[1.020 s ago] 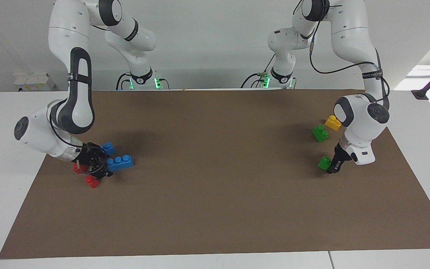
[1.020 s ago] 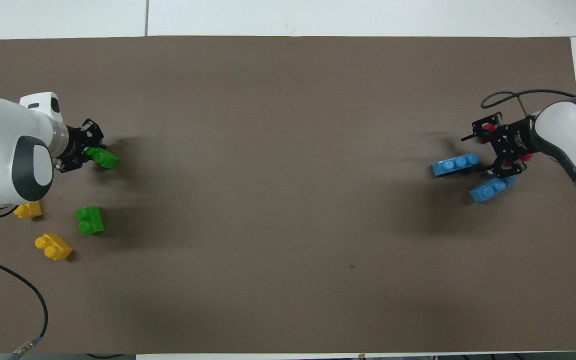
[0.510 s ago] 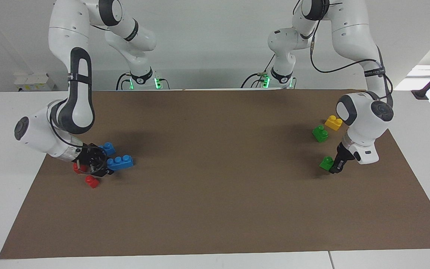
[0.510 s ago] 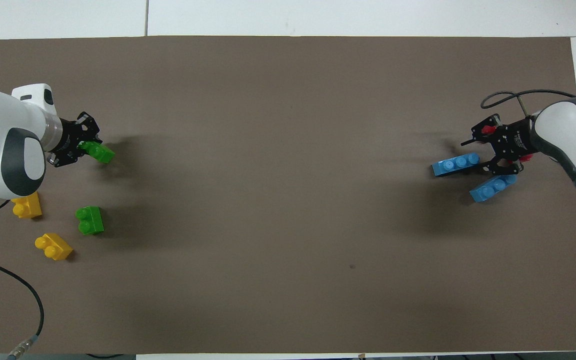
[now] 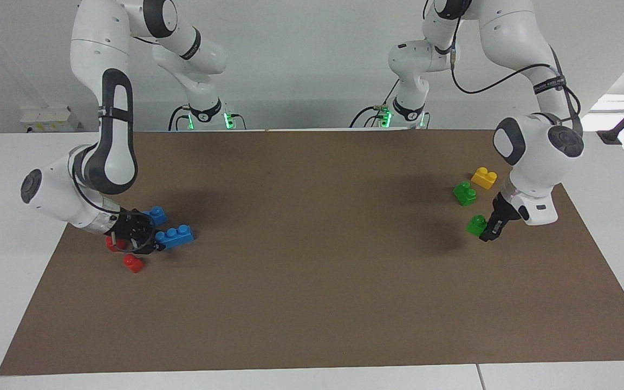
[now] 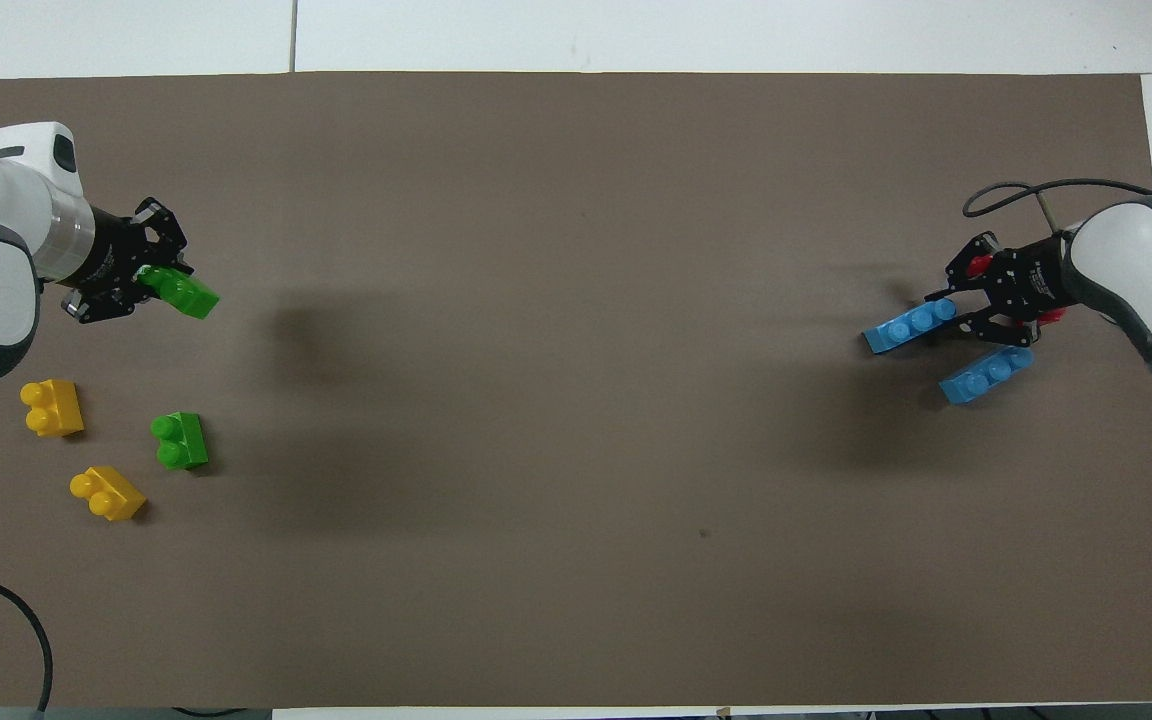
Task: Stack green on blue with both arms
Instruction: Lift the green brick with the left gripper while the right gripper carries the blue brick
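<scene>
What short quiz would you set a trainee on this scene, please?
1. True or false: the left gripper holds a yellow brick.
2. How many yellow bricks lie on the mat? A one, B two, C three.
3. Fill in: the right gripper is shut on one end of a ____ brick.
Key: 1 false, it holds the green brick clear of the mat; 2 B; 3 blue, the blue brick farther from the robots.
</scene>
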Controlling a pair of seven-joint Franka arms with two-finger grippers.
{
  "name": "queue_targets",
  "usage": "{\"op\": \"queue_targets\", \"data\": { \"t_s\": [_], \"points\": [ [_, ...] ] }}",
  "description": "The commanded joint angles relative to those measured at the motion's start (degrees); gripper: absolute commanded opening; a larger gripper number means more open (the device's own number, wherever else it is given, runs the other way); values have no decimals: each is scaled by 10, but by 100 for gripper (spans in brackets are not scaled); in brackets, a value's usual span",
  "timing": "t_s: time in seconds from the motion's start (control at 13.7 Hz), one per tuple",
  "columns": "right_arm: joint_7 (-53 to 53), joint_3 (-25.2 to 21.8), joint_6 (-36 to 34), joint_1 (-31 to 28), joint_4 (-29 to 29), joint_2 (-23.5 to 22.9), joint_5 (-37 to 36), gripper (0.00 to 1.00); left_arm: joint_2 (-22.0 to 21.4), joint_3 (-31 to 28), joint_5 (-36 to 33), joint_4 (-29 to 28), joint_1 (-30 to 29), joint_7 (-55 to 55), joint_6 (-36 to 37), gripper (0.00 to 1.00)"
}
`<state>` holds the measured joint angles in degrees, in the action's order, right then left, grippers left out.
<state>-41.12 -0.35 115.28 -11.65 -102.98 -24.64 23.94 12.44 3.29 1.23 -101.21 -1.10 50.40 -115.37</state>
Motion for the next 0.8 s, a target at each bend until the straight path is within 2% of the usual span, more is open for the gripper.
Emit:
{"op": "queue_targets", "data": {
  "t_s": [0.0, 0.07, 0.51, 0.73],
  "points": [
    [22, 5, 15, -7, -7, 0, 10, 4, -23, -5, -5, 10, 28, 68, 44, 0],
    [22, 5, 18, -7, -7, 0, 10, 0, -32, -5, -5, 10, 37, 94, 50, 0],
    [7, 6, 25, 11, 13, -1, 14, 0, -60, -4, -1, 9, 83, 256, 89, 0],
    [-65, 7, 11, 49, 34, 22, 14, 0, -66, 1, 7, 8, 87, 318, 98, 0]
  ]
}}
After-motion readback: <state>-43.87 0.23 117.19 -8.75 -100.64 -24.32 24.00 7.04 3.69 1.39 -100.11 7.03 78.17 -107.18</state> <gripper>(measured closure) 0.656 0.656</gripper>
